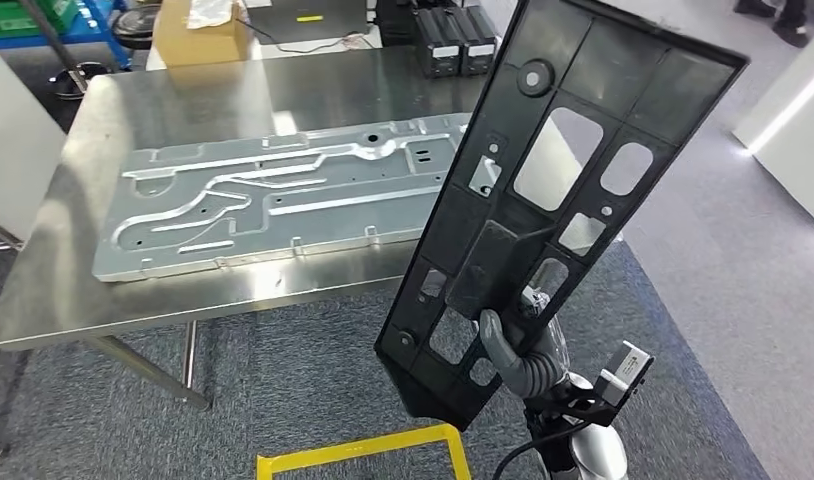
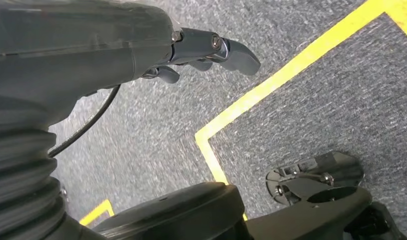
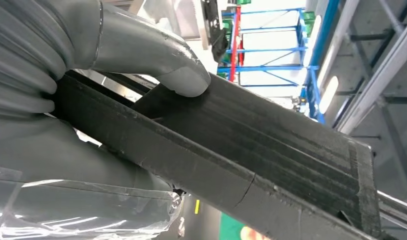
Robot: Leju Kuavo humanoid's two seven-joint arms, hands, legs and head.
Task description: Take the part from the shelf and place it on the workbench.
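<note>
In the head view, the right hand [image 1: 518, 345] grips a black plastic part [image 1: 543, 190], a long panel with cut-out windows, holding it near its lower end. The part stands tilted in the air, its upper portion over the near right corner of the steel bench [image 1: 233, 100]. A stamped metal plate [image 1: 283, 195] lies flat on the bench, left of the part.

In the left wrist view, the left hand [image 2: 201, 52] holds nothing, fingers loosely bent over grey carpet, near a yellow floor line [image 2: 291, 70].

In the right wrist view, the thumb presses on the part's [image 3: 251, 145] dark ribbed surface.
</note>
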